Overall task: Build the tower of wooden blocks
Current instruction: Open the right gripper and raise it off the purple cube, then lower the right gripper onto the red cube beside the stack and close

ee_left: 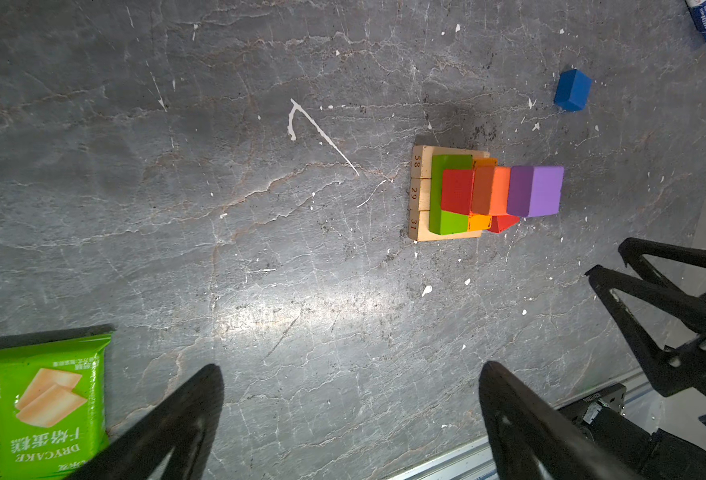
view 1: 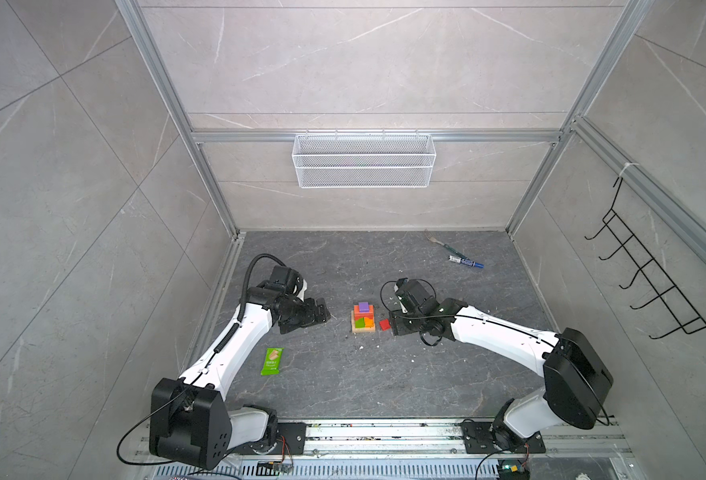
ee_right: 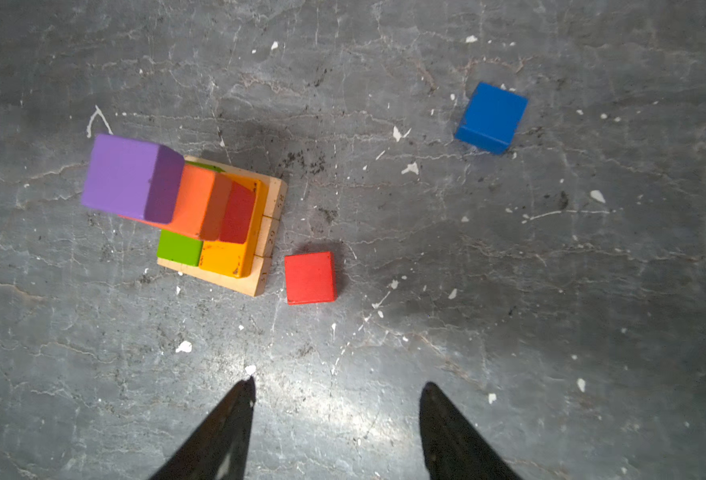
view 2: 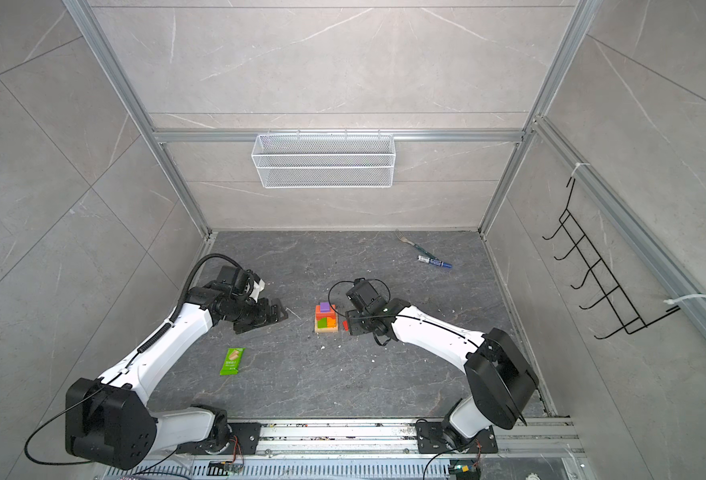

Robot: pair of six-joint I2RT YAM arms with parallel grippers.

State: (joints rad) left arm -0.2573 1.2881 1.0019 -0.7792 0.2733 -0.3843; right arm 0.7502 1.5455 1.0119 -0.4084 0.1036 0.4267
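Right gripper (ee_right: 339,382): I saw its jaws moderately parted with nothing between them, held over the table (view 1: 343,386) on the right of the tower (view 1: 363,318). Ahead of its fingertips (ee_right: 243,399) a red cube (ee_right: 310,277) lay flat on the table, just beside the tower's tan base (ee_right: 274,208) with a narrow gap between them. A blue cube (ee_right: 491,117) lay alone farther out, well apart from both.

Left gripper (ee_left: 351,368): I saw its jaws spread wide and empty, on the left of the tower and clear of it.

The tower stood near the middle of the table. Its tan base was made of bars laid side by side. Above that came a green bar (ee_right: 179,248) and an orange bar (ee_right: 224,257), then a red and orange layer, and a purple cube (ee_right: 123,176) on top.

A green snack wrapper (view 1: 272,361) lay toward the front left of the table. A blue marker (view 1: 466,262) and a fork (view 1: 436,240) lay near the back right corner.
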